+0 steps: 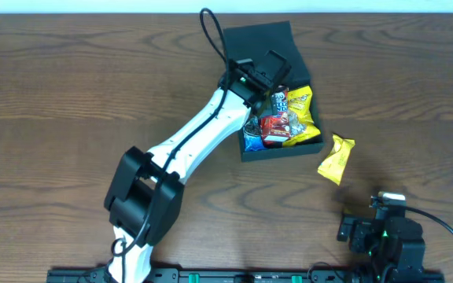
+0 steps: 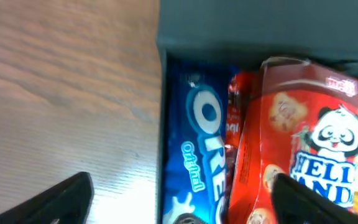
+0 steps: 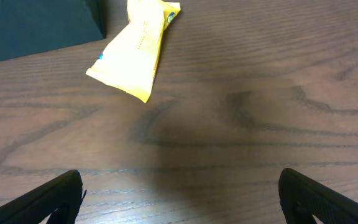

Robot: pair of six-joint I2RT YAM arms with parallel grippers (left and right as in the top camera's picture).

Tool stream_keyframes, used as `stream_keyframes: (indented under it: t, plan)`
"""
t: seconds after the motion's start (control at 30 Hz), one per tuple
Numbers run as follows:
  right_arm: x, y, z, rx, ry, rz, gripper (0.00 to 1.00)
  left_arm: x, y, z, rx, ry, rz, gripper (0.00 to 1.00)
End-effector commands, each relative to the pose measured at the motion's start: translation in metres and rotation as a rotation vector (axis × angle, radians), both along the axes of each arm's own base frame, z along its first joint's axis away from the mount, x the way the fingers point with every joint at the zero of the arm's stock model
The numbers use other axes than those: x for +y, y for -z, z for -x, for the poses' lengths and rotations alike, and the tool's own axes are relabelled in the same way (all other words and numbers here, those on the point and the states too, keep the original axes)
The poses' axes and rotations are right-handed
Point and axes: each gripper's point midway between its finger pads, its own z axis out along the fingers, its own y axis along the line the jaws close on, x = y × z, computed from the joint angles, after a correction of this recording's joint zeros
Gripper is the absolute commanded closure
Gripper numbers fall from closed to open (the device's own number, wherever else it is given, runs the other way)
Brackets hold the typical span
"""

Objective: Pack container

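Plainly, we see the container (image 1: 281,152) sitting on the wooden table (image 1: 69,102) with its flap lid (image 1: 262,39) lying open on the far side, away from the arms' bases. Inside the container we count several snack packets packed against one another. A blue Oreo packet (image 2: 194,143) lies along the container's left wall, with a red packet (image 2: 235,112) touching it. A red Hello Panda box (image 2: 303,137) overlaps that one, and a yellow packet (image 1: 301,114) rests against the opposite wall.

We find the left gripper (image 2: 185,202) hanging over the container, close above the snacks, its fingers spread wide with nothing between them. In the wrist view one fingertip (image 2: 73,199) sits over the bare wood just outside the container's left wall, and the other sits over the Hello Panda box. We cannot tell whether either fingertip touches anything.

Outside the container, just beside its near corner on the right arm's side, lies a loose yellow packet (image 3: 135,53), flat on the wood and apart from the container's wall. We see the right gripper (image 3: 185,199) well apart from the container, low over the table on the near side of the loose yellow packet. Its fingers are likewise spread wide and grip nothing.
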Motion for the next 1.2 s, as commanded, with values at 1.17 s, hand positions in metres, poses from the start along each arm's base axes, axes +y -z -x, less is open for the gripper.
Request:
stream_keyframes:
  t: [1.17]
  plan:
    - [-0.001,0.002,0.001,0.005,0.004,0.004,0.01,0.208,0.023,0.191,-0.34,0.209,-0.179,0.05]
